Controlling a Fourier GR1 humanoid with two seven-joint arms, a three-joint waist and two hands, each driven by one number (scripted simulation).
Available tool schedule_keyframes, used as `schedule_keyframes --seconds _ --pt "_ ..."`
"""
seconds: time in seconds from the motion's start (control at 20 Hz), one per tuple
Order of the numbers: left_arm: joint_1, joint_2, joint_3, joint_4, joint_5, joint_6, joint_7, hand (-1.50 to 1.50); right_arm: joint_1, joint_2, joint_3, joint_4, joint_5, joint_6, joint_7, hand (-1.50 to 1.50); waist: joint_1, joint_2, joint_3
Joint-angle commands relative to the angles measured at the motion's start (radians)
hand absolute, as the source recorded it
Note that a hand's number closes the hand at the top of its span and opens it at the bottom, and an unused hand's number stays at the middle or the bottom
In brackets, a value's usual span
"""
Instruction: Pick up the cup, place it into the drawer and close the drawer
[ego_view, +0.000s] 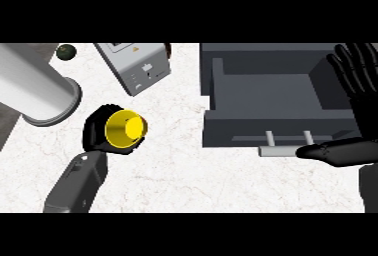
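Gripping the yellow cup (125, 128) left of centre, the left robot hand (97, 126) may knock it against the open drawer's (229, 131) wall.

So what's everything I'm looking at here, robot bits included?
cup: one, yellow, left of centre, held
drawer: one, dark grey, open, right side
handle: one, pale grey, on the drawer's front
cylinder: one, white-grey, upper left
round thing: one, dark green, top left
boxy device: one, light grey, top centre
counter: one, white marbled, under everything
left forearm: one, grey, lower left
left hand: one, black, fingers curled round the cup
right hand: one, black, fingers straight, right edge beside the drawer
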Motion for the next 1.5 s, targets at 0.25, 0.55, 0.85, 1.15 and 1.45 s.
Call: schedule_keyframes --seconds 0.25,0.55,0.85,1.15,1.45 --pt "-0.106 -0.073 -0.083 -0.282 0.002 0.057 0.213 1.5 0.113 -0.002 -0.01 -0.05 0.007 0.03 -0.051 -1.5 0.011 -0.01 0.002" --pt "-0.264 -0.116 -0.13 -0.43 0.01 0.123 0.478 1.5 0.039 -0.006 -0.023 -0.034 0.003 -0.002 0.001 -1.5 0.011 -0.009 0.002" --pt "-0.454 -0.126 -0.273 -0.41 0.055 0.357 0.617 1.5 0.072 0.009 -0.006 0.004 0.02 0.026 -0.088 -1.5 -0.016 -0.003 0.002" --pt "-0.659 -0.126 -0.268 -0.239 0.057 0.419 0.755 1.5 0.041 0.031 0.024 0.001 0.051 -0.006 -0.059 -1.5 -0.025 0.003 0.002" --pt "-0.789 -0.126 -0.368 -0.023 0.119 0.527 0.824 1.5 0.007 0.026 0.026 -0.029 0.03 -0.007 -0.011 -1.5 -0.069 0.011 0.002"
